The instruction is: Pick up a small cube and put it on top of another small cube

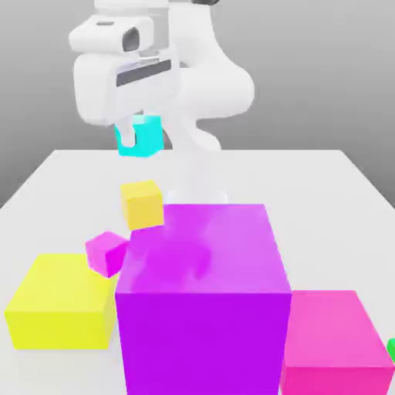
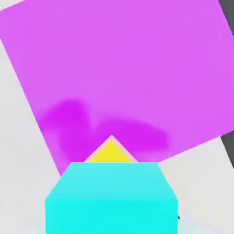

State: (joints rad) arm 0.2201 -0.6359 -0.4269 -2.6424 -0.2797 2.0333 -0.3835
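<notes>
- Right, the hand [image 1: 139, 137] is clamped on the small cyan cube [image 1: 141, 136], carrying it high off the desk [image 1: 324, 181], with a grey finger across its near face.
- Measured from the small yellow cube [image 1: 143, 204], the cyan cube hangs well above it and slightly toward the exterior view's left.
- In the hand view, the yellow cube's corner [image 2: 110, 152] peeks just past the cyan cube's edge [image 2: 111, 197], so the two look close to lined up.
- To stack well, I'd say: centre it over the yellow cube, square the faces, descend slowly, release only on contact.
- The big purple cube [image 1: 202, 297] has its back-left top corner overlapped by the yellow one in the exterior view, so a straight-down approach looks safest.
- Being a cube, it has no long axis; it looks roughly level, one face toward the exterior camera.
</notes>
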